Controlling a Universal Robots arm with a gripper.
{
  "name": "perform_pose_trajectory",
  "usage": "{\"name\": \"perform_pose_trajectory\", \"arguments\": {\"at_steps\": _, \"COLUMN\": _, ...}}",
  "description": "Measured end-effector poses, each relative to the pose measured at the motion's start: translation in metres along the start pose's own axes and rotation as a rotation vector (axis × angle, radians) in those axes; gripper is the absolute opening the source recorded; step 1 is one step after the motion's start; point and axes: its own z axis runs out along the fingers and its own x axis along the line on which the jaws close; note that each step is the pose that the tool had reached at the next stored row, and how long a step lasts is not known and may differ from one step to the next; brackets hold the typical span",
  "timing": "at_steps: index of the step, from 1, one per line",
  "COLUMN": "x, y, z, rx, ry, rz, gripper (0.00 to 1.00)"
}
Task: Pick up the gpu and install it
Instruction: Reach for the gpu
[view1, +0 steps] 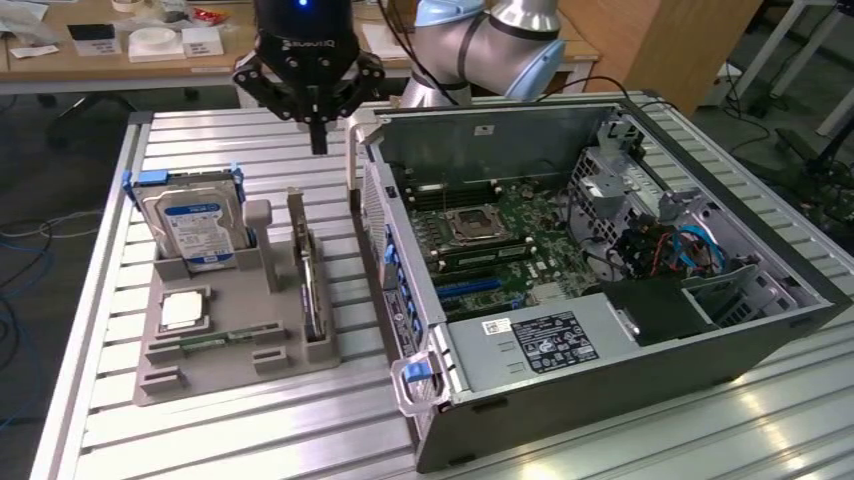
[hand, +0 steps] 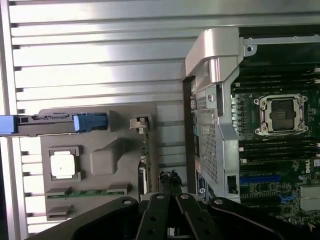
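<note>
On edge in the long slot of a grey holder: the gpu, dark and thin, untouched, lying lengthwise along the holder side nearest the case. From the wrist view, edge-on, a narrow strip against the holder's wall. In the same holder, away from the gpu: a hard drive upright, with a blue-white label and blue rails; a square silver chip flat in its pocket; a green memory stick on its long edge just beside that chip. Holder set on the slatted metal tabletop, toward the tabletop edge at the exterior view's left. Open case on its side toward the opposite edge, close by the holder without touching it. Inside the case: a motherboard with a bare processor socket, a blue slot, a bundle of cables and a labelled metal cover. Above the tabletop, the gripper pointing straight down, jaws closed together on nothing, near the gpu's far end and the case's corner, clear of both. Beyond the tabletop's far edge: a wooden desk with small boxes on it.
</note>
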Motion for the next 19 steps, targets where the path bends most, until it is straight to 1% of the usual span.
{"name": "perform_pose_trajectory", "arguments": {"at_steps": 8, "x": 0.023, "y": 0.0000, "z": 0.0002, "rx": 0.0000, "ry": 0.0000, "rz": 0.000, "gripper": 0.11}}
{"name": "perform_pose_trajectory", "arguments": {"at_steps": 10, "x": 0.027, "y": -0.0001, "z": 0.0002, "rx": 0.0000, "ry": 0.0000, "rz": 0.000, "gripper": 0.11}}
{"name": "perform_pose_trajectory", "arguments": {"at_steps": 16, "x": 0.027, "y": -0.0002, "z": 0.0002, "rx": 0.0000, "ry": 0.0000, "rz": 0.000, "gripper": 0.11}}
{"name": "perform_pose_trajectory", "arguments": {"at_steps": 19, "x": 0.028, "y": -0.0017, "z": 0.0001, "rx": -0.0001, "ry": 0.0001, "rz": 0.000, "gripper": 0.11}}
